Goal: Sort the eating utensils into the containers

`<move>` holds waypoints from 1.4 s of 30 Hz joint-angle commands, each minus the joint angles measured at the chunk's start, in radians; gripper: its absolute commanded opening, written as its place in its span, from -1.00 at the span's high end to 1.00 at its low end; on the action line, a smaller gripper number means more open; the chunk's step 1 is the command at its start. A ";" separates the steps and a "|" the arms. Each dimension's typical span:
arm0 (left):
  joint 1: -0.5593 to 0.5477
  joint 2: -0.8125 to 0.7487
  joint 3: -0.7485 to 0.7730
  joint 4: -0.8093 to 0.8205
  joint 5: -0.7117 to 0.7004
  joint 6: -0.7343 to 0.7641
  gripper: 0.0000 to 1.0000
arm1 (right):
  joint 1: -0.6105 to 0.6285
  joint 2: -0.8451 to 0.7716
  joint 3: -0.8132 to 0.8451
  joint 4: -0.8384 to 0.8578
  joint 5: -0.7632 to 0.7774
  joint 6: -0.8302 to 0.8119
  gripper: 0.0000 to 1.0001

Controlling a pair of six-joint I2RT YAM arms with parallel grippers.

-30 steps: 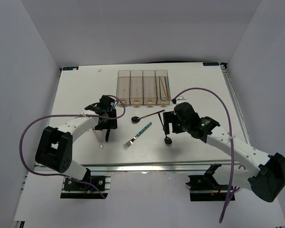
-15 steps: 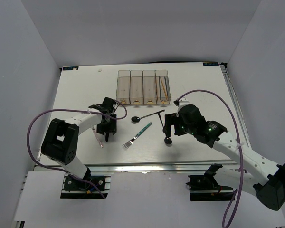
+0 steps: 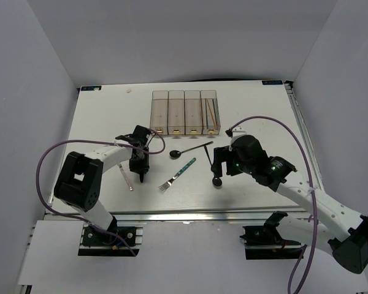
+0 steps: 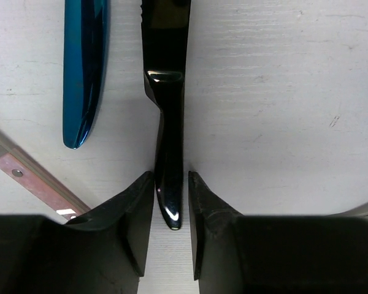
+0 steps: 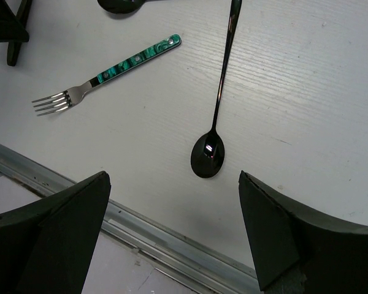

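Four joined containers point(image 3: 184, 113) stand at the far side; we see chopsticks point(image 3: 211, 112) in the rightmost. Our left gripper point(image 4: 170, 177) narrowly straddles the black knife point(image 4: 167, 92), grip unclear; our right gripper point(image 5: 173, 177) gapes over a black spoon point(image 5: 208, 154).

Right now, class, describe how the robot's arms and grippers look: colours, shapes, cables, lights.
The left arm and right arm have white tubular links and boxy black joints. A purple cable loops off each. The right arm shows a small green light. The left gripper and right gripper are black, with two wedge-shaped fingers each.
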State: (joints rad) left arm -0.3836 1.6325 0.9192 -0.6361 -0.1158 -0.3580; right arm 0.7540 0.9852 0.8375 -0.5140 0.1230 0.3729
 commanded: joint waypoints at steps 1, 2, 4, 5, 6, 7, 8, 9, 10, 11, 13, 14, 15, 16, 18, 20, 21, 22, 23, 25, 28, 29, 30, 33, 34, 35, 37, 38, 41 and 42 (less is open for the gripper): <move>-0.001 0.023 -0.031 0.015 0.007 0.004 0.24 | -0.001 -0.028 0.049 -0.009 -0.010 -0.012 -0.79; -0.001 0.024 -0.031 0.015 0.007 0.002 0.26 | 0.001 -0.029 0.051 -0.011 -0.013 -0.012 -0.79; -0.001 0.033 -0.034 0.016 0.011 0.002 0.36 | 0.001 -0.036 0.057 -0.012 -0.014 -0.012 -0.79; -0.001 0.036 -0.034 0.015 0.011 0.002 0.36 | 0.001 -0.036 0.058 -0.015 -0.014 -0.014 -0.79; -0.003 0.041 -0.036 0.013 0.010 0.001 0.37 | 0.001 -0.037 0.060 -0.017 -0.014 -0.014 -0.79; -0.003 0.047 -0.034 0.012 0.010 0.001 0.37 | 0.001 -0.039 0.064 -0.018 -0.014 -0.014 -0.79; -0.003 0.050 -0.034 0.009 0.014 -0.002 0.31 | 0.001 -0.042 0.066 -0.023 -0.013 -0.015 -0.79; -0.003 0.052 -0.036 0.009 0.016 -0.004 0.29 | 0.001 -0.042 0.068 -0.023 -0.013 -0.019 -0.79; -0.003 0.055 -0.037 0.009 0.021 -0.007 0.29 | 0.001 -0.043 0.072 -0.026 -0.013 -0.019 -0.79; -0.003 0.056 -0.039 0.007 0.022 -0.009 0.29 | 0.001 -0.045 0.075 -0.029 -0.008 -0.019 -0.79; -0.003 0.062 -0.037 0.003 0.033 -0.007 0.27 | -0.001 -0.054 0.080 -0.035 -0.003 -0.023 -0.79; -0.003 0.072 -0.037 0.001 0.039 -0.007 0.27 | 0.001 -0.056 0.081 -0.035 -0.003 -0.025 -0.79; -0.003 0.076 -0.037 0.001 0.045 -0.006 0.27 | 0.001 -0.063 0.081 -0.035 -0.002 -0.028 -0.79; -0.005 0.079 -0.037 0.000 0.047 -0.007 0.25 | 0.001 -0.066 0.083 -0.035 -0.002 -0.028 -0.79; -0.012 0.089 -0.036 -0.005 0.033 -0.010 0.18 | 0.001 -0.074 0.081 -0.037 0.003 -0.031 -0.79; -0.026 0.090 -0.033 -0.013 0.009 -0.025 0.17 | 0.001 -0.079 0.080 -0.040 0.006 -0.034 -0.79; -0.031 0.089 -0.033 -0.014 -0.004 -0.030 0.16 | 0.001 -0.080 0.080 -0.040 0.006 -0.034 -0.79; -0.034 0.089 -0.034 -0.016 -0.021 -0.036 0.14 | 0.001 -0.082 0.078 -0.041 0.007 -0.035 -0.79; -0.041 0.089 -0.033 -0.016 -0.028 -0.041 0.13 | 0.001 -0.083 0.078 -0.041 0.009 -0.037 -0.79; -0.046 0.090 -0.037 -0.014 -0.036 -0.047 0.13 | 0.001 -0.086 0.080 -0.041 0.010 -0.038 -0.79; -0.051 0.090 -0.045 -0.005 -0.038 -0.058 0.16 | 0.001 -0.089 0.078 -0.040 0.010 -0.038 -0.79; -0.054 0.092 -0.048 0.001 -0.036 -0.059 0.22 | 0.001 -0.091 0.078 -0.041 0.010 -0.040 -0.79; -0.055 0.093 -0.048 0.003 -0.035 -0.061 0.25 | 0.001 -0.089 0.078 -0.040 0.012 -0.040 -0.79; -0.058 0.099 -0.052 0.004 -0.028 -0.064 0.36 | 0.001 -0.089 0.078 -0.040 0.010 -0.043 -0.79; -0.058 0.099 -0.052 0.004 -0.028 -0.064 0.38 | 0.001 -0.091 0.078 -0.040 0.010 -0.045 -0.79; -0.058 0.099 -0.052 0.006 -0.022 -0.065 0.40 | 0.001 -0.091 0.078 -0.041 0.013 -0.045 -0.79; -0.058 0.101 -0.054 0.009 -0.009 -0.062 0.52 | 0.001 -0.094 0.078 -0.041 0.015 -0.046 -0.79; -0.058 0.104 -0.056 0.012 -0.002 -0.061 0.55 | 0.001 -0.097 0.078 -0.041 0.017 -0.046 -0.79; -0.060 0.116 -0.054 0.007 0.004 -0.062 0.74 | -0.001 -0.102 0.081 -0.041 0.017 -0.046 -0.79; -0.060 0.118 -0.056 0.007 0.010 -0.062 0.87 | 0.001 -0.102 0.081 -0.041 0.015 -0.048 -0.79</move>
State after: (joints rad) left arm -0.4358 1.6554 0.9314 -0.6247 -0.1341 -0.4103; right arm 0.7540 0.9035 0.8753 -0.5560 0.1284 0.3435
